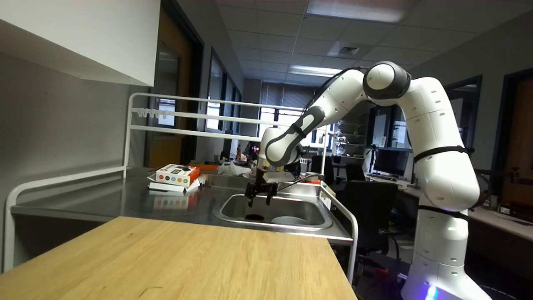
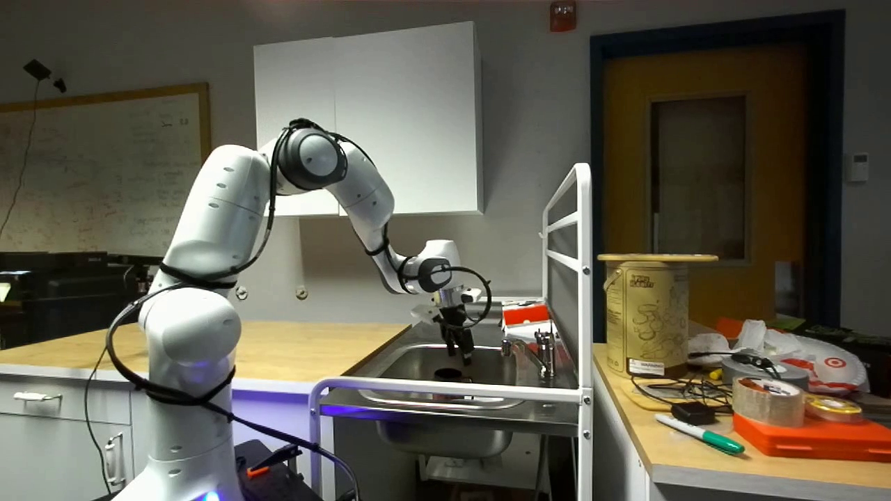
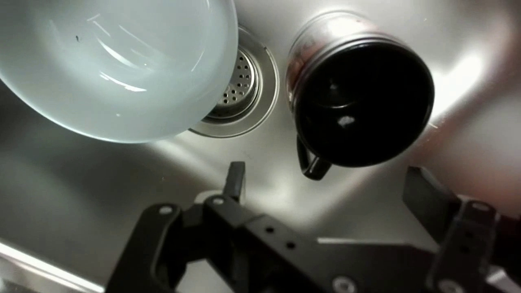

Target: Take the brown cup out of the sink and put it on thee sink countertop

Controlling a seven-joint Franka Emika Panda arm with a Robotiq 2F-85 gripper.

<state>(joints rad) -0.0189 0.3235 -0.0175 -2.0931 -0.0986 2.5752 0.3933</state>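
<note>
Over the basin of the stainless-steel sink [image 1: 302, 206]: Robotiq gripper [image 3: 330, 191], pointing roughly downward. Fingers [image 3: 235, 179] spread wide, steel visible through the gap in the wrist view; the two tips also read as separate in both exterior views. Whether the tips lie below the rim, cannot tell.

Nearest the fingers: brown mug [image 3: 360, 99], upright on the sink floor, mouth up, interior black, outer wall reddish-brown. In the wrist view it lies just past the tips, largely within the span between them. Handle [image 3: 315, 167] turned back toward the gap; in that view it is the mug's closest part to the fingers. Mug and fingers apart.

Next out from the fingers: perforated drain strainer [image 3: 242, 79], partly covered in the wrist view by a glossy pale bowl [image 3: 122, 73]. Strainer shows between bowl and mug; bowl and mug apart.

Outside the basin, near the fingers: faucet [image 2: 546, 355], on the side toward the white tubular rack frame [image 2: 585, 292]. The fingers stand between that frame and the light wooden tabletop [image 1: 187, 258].

Along the sink countertop [image 1: 137, 200], well apart from the fingers: orange-and-white printed box [image 1: 177, 175], resting on opened white cardboard [image 1: 166, 187].

Past the rack frame as seen from the fingers: tan drum [image 2: 647, 313] on a wooden bench [image 2: 689, 452], with a green-capped marker [image 2: 699, 433]; also a roll of packing tape [image 2: 769, 403] on an orange case [image 2: 814, 438]. High above finger level: white wall cabinet [image 2: 411, 118].
</note>
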